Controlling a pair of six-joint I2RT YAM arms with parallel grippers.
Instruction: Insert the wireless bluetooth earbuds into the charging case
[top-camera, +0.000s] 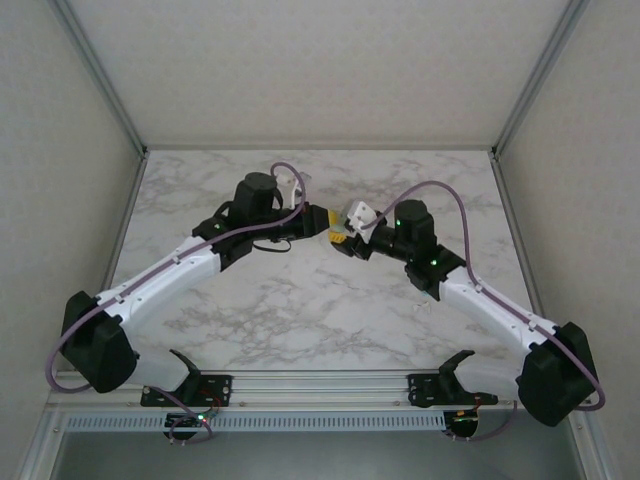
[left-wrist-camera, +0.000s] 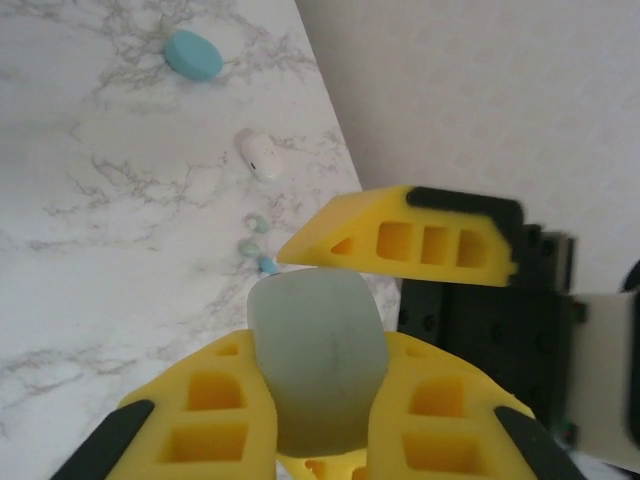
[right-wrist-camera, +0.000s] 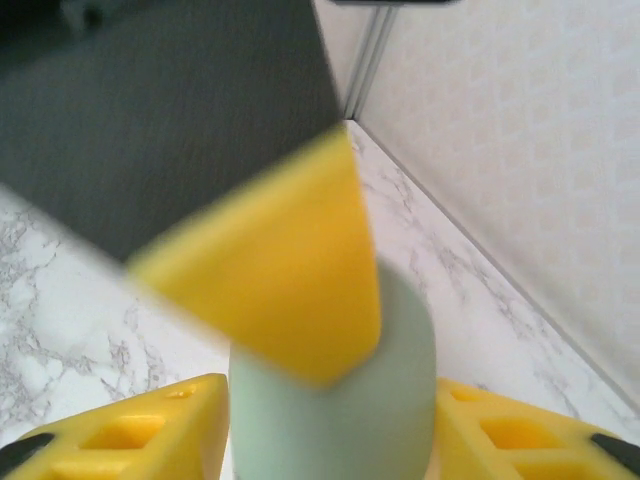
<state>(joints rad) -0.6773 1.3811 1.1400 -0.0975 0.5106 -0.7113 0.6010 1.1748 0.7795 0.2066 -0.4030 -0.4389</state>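
Guessing the main risk is a tug-of-war. The left fingers (left-wrist-camera: 215, 400) are clamped on the pale green-blue rounded plastic charging case (left-wrist-camera: 315, 365), held above the white marble counter (left-wrist-camera: 120, 200). The right fingers (right-wrist-camera: 150, 430) sit either side of the same case, and I can't tell if they're squeezing or just bracketing it. If both pull unevenly, that smooth shell could twist out and drop.

Left wrist view adds the counter stuff: tiny teal rounded earbuds (left-wrist-camera: 267, 265) loose by the wall-side edge, with a small white rounded piece (left-wrist-camera: 258, 155) and a teal oval pebble (left-wrist-camera: 193, 55) further off. Right wrist view adds a close look at the case between its own fingers.
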